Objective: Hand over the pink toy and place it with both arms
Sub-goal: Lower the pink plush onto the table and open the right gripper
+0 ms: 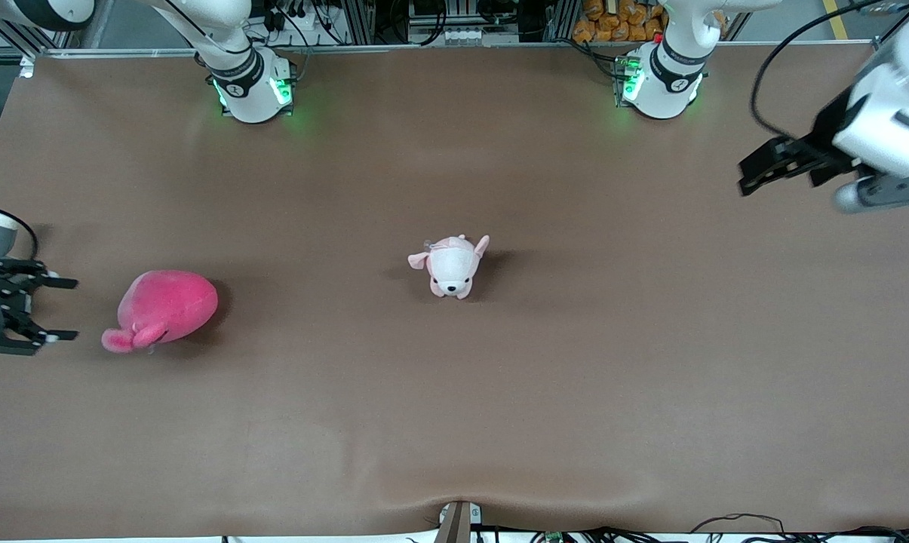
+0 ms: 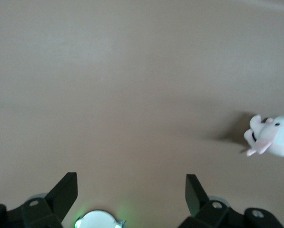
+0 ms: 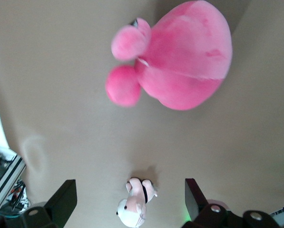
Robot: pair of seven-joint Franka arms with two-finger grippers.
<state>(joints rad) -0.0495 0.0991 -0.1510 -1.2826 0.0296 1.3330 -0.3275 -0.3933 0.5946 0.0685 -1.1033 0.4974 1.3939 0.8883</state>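
Fuzzy plush pink toy [image 1: 169, 305] — matt brown table [image 1: 454, 422].

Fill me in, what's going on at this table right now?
Nothing is held yet. The hot-pink rounded plush toy lies on the brown table toward the right arm's end, with the open right gripper beside it. The open left gripper hangs over the left arm's end. A small pale pink-and-white puppy plush sits mid-table, untouched.

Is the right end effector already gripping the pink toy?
No: in the front view the right end effector is open and apart from the pink toy, which lies on the table beside it.
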